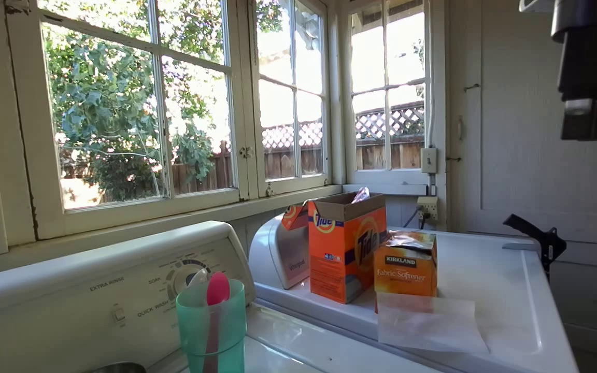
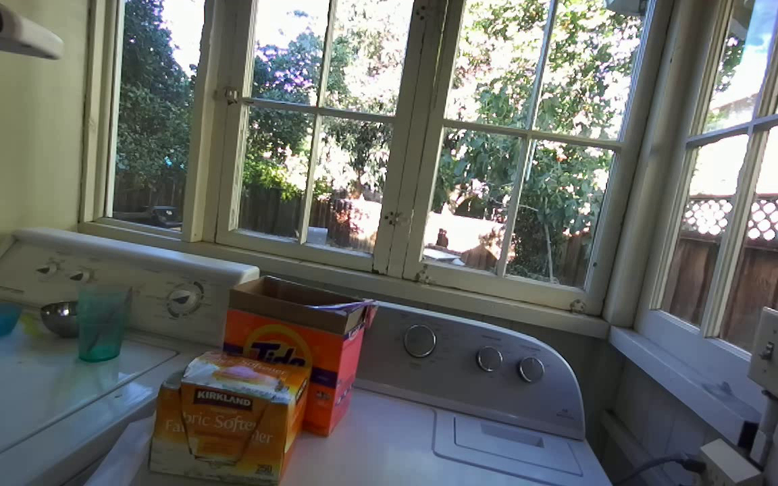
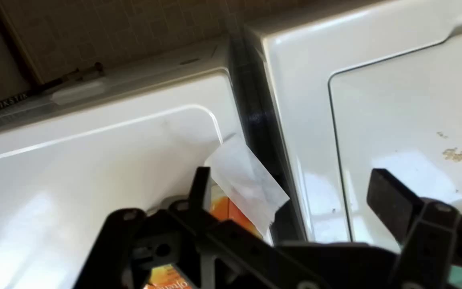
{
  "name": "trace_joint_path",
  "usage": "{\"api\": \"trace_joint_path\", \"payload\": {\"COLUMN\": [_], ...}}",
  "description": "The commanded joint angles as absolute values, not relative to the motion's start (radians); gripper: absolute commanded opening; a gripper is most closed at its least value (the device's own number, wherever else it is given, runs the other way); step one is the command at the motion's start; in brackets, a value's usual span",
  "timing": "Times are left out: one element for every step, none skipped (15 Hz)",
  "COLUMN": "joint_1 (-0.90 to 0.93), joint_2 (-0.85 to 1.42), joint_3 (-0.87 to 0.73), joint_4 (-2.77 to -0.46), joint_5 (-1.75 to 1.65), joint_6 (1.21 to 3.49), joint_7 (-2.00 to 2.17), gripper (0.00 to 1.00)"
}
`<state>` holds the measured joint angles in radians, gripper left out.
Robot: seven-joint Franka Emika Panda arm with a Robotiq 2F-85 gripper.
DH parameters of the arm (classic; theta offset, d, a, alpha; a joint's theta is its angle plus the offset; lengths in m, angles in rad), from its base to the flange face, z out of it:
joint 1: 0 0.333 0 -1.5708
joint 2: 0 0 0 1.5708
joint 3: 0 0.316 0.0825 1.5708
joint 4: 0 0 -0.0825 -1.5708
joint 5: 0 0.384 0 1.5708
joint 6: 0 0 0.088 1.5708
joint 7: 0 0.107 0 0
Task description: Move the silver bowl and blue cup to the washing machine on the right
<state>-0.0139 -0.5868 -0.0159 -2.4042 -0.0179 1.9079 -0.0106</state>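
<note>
I see the empty pincer (image 3: 291,184) spread wide. The plastic cup (image 2: 102,331) looks light, so hug its sides gently.

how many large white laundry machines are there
2: the smooth-topped white machine under the orange cardboard Tide box, and the brown-flecked white machine beneath the teal-blue translucent plastic tumbler.

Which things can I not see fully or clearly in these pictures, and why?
Silver bowl: right side hidden behind the blue cup in an exterior view.
Pink spoon: lower end cut off by the bottom edge in an exterior view.
Kirkland Fabric Softener box: partly hidden by the gripper in the wrist view.
Tide box: inside bottom hidden by its walls in both exterior views.
</note>
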Motion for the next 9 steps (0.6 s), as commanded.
{"api": "trace_joint_path", "payload": {"joint_1": [0.026, 0.008, 0.018, 0.023, 0.024, 0.024, -0.014, -0.018, -0.006], "joint_2": [-0.535, -0.561, -0.552, -0.545, -0.542, -0.542, -0.538, -0.514, -0.463], "joint_3": [0.026, 0.021, 0.03, 0.034, 0.034, 0.032, 0.056, 0.063, 0.076], "joint_4": [-2.334, -2.368, -2.352, -2.341, -2.336, -2.334, -2.329, -2.322, -2.306], "joint_5": [0.008, -0.009, -0.009, -0.009, -0.009, -0.009, -0.024, -0.008, 0.036], "joint_6": [1.97, 1.94, 1.951, 1.956, 1.956, 1.956, 1.944, 1.967, 1.985], "joint_7": [0.008, 0.024, 0.024, 0.024, 0.022, 0.02, 0.137, 0.19, 0.248], "gripper": [1.0, 1.0, 1.0, 1.0, 1.0, 1.0, 1.0, 1.0, 1.0]}}
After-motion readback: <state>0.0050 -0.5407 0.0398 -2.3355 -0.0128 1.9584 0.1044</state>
